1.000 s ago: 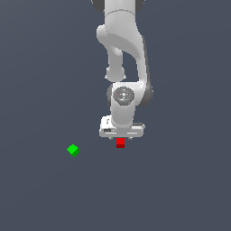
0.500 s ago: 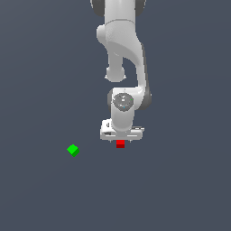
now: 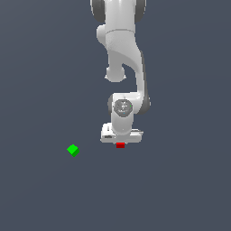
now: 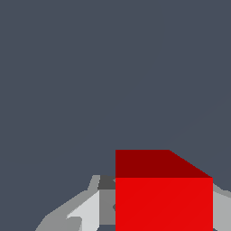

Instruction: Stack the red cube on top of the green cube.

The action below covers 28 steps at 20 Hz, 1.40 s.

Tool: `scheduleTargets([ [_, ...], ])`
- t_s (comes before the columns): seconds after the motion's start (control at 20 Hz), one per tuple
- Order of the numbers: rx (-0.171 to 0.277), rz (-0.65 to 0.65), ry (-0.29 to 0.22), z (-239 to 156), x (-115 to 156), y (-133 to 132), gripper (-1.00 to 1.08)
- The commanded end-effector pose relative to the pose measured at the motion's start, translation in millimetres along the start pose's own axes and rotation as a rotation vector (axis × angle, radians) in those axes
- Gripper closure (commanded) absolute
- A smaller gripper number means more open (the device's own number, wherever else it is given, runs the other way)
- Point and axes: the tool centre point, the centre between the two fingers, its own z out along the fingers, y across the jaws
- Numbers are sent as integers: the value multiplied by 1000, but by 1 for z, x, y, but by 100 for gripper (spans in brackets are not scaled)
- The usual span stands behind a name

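The red cube (image 3: 120, 145) lies on the floor directly under my gripper (image 3: 120, 143), and only a thin strip of it shows below the hand in the exterior view. In the wrist view the red cube (image 4: 163, 203) looms large between my fingers (image 4: 85, 212), which sit flush against its sides with no floor showing between them. The gripper is shut on the red cube, low at the floor. The green cube (image 3: 73, 150) rests on the floor, corner-on, well off to the exterior view's left of the gripper. It does not show in the wrist view.
The plain dark grey floor (image 3: 180, 189) surrounds both cubes. My white arm (image 3: 122, 58) rises straight above the gripper.
The hand has come down lower over the red cube, covering more of it. Both cubes stay in the same place.
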Motion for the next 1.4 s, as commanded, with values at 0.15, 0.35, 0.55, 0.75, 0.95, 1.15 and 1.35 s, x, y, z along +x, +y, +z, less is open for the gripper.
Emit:
scheduleTargets([
  [0.15,0,0,1,0,1,0,108],
  [0.35,0,0,1,0,1,0,108],
  [0.55,0,-1,1,-3,0,0,108],
  [0.75,0,-1,1,-15,0,0,108],
  [0.95,0,-1,1,-38,-1,0,108],
  [1.15,0,-1,1,-67,-1,0,108],
  [1.35,0,0,1,-88,-1,0,108],
])
